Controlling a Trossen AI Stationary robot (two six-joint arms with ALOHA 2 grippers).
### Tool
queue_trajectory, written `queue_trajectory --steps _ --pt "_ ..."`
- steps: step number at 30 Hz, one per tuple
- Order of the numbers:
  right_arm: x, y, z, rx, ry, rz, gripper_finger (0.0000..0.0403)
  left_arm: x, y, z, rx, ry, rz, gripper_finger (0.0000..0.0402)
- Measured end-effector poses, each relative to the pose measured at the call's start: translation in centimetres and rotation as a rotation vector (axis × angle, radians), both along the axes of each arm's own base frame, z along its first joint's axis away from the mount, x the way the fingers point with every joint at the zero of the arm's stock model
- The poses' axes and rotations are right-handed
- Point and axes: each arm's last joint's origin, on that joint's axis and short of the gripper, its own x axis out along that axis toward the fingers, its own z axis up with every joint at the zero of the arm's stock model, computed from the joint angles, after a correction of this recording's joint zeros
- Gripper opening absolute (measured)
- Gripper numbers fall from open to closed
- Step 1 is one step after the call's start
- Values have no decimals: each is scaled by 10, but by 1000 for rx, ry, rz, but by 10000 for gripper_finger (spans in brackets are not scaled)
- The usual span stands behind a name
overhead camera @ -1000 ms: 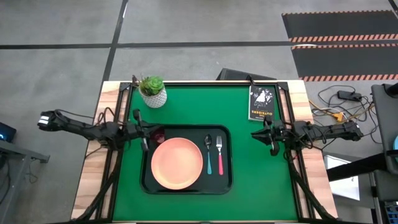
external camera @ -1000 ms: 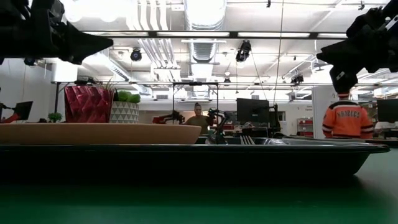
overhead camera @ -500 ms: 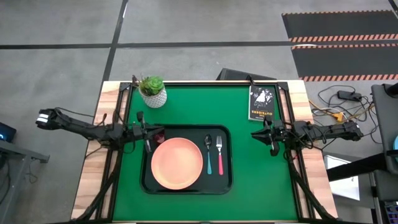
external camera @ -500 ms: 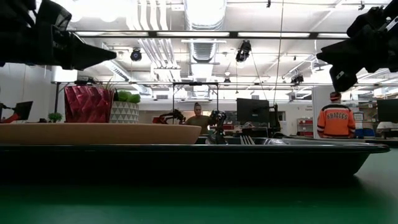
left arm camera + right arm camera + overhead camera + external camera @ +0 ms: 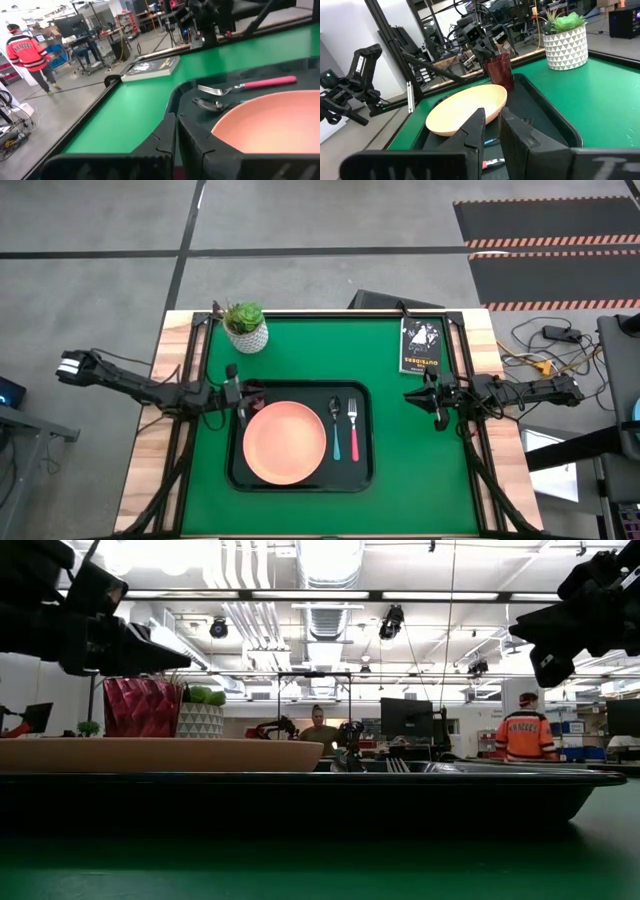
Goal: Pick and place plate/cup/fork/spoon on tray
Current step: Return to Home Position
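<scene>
The dark tray (image 5: 300,483) lies at mid-table. On it rest the salmon-pink plate (image 5: 285,443), the teal-handled spoon (image 5: 336,430) and the pink-handled fork (image 5: 352,425), which lie side by side. The dark red cup (image 5: 257,399) stands upright in the tray's far-left corner; it also shows in the low view (image 5: 140,706). My left gripper (image 5: 246,388) is shut and hovers just over the cup, its fingers pointing toward the table's right; I see no touch. My right gripper (image 5: 408,396) is shut and empty. It hangs in the air right of the tray.
A white pot with a green plant (image 5: 246,328) stands at the far left of the green mat. A small black book (image 5: 421,345) lies at the far right. Bare green mat runs around the tray. A person in orange (image 5: 518,735) is in the room behind.
My left gripper has moved toward the table's right and down, closing in over the cup. The cup, plate, fork and spoon have stayed put on the tray.
</scene>
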Motion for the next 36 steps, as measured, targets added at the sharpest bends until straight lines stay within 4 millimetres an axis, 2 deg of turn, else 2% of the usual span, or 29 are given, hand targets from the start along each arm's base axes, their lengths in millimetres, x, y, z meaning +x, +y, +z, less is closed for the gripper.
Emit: queue_trajectory --steps 14,36 --pt "0 0 0 1 0 0 43 4 -1 -11 17 95 -1 0" --pt "0 0 0 0 -2 -2 43 5 -1 -13 20 105 1 0"
